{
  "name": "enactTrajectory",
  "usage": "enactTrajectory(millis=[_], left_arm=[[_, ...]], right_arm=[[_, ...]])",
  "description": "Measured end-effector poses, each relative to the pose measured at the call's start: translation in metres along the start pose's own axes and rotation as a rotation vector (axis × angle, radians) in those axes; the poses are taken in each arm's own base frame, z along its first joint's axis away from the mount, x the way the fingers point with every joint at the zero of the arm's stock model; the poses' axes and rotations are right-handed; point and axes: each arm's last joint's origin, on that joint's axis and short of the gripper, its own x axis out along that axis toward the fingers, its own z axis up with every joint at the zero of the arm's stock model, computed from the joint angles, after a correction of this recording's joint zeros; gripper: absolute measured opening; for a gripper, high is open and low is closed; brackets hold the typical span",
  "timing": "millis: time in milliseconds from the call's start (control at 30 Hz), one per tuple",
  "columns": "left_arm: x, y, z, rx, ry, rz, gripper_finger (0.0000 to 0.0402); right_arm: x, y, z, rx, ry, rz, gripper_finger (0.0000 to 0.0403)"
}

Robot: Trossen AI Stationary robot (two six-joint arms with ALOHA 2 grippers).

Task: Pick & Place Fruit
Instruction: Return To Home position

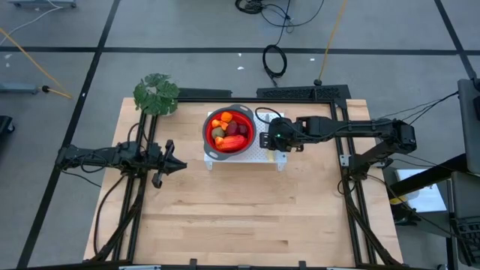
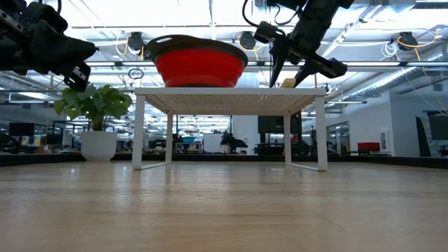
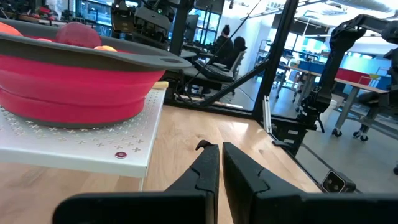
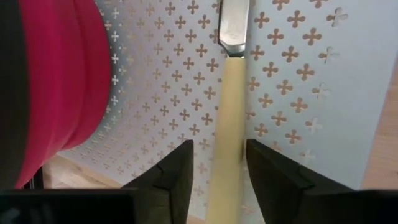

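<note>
The fruit (image 1: 229, 129) lies heaped in the red bowl (image 1: 205, 133) on the white shelf (image 1: 262, 156), just beside the right gripper (image 4: 217, 152), the nearer one. Its fingers are spread, astride the knife (image 4: 227, 93), which lies lengthwise between them on the shelf. The left gripper (image 1: 171, 163) waits well apart, fingers nearly together.

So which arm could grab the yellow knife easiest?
Probably the right. Its open right gripper hangs over the knife on the white shelf, one finger on each side of the pale handle. The left gripper waits out beside the shelf, well off from the knife.
</note>
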Motion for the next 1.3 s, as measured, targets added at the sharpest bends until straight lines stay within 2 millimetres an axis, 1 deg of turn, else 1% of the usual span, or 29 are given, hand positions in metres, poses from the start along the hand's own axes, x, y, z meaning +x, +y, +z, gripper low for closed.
enactTrajectory(millis=[133,267,433,500,667,767,1033,1167,1300], left_arm=[[0.0,0.0,0.0,0.0,0.0,0.0,0.0019],[0.0,0.0,0.0,0.0,0.0,0.0,0.0019],[0.0,0.0,0.0,0.0,-0.003,-0.001,0.0019],[0.0,0.0,0.001,0.0,-0.008,-0.002,0.0019],[0.0,0.0,0.001,0.0,-0.008,-0.002,0.0019],[0.0,0.0,0.001,0.009,-0.008,-0.001,0.0019],[0.0,0.0,0.001,0.024,-0.008,-0.001,0.0019],[0.0,0.0,0.001,0.025,-0.009,0.008,0.0019],[0.0,0.0,0.001,0.026,-0.009,0.01,0.0019]], right_arm=[[-0.001,0.0,0.0,0.004,0.001,0.003,0.0143],[-0.007,0.0,0.0,0.005,-0.006,0.027,0.0142],[-0.023,0.0,0.001,0.006,-0.02,0.074,0.0145],[-0.031,-0.001,-0.001,-0.02,-0.045,0.096,0.0145],[-0.056,-0.002,-0.01,-0.177,-0.123,0.162,0.0143],[-0.067,-0.001,-0.019,-0.296,-0.209,0.185,0.0142],[-0.084,-0.002,-0.044,-0.661,-0.363,0.166,0.0133],[-0.093,-0.008,-0.048,-0.77,-0.413,0.122,0.0109],[-0.103,-0.018,-0.048,-0.834,-0.414,0.081,0.006]])
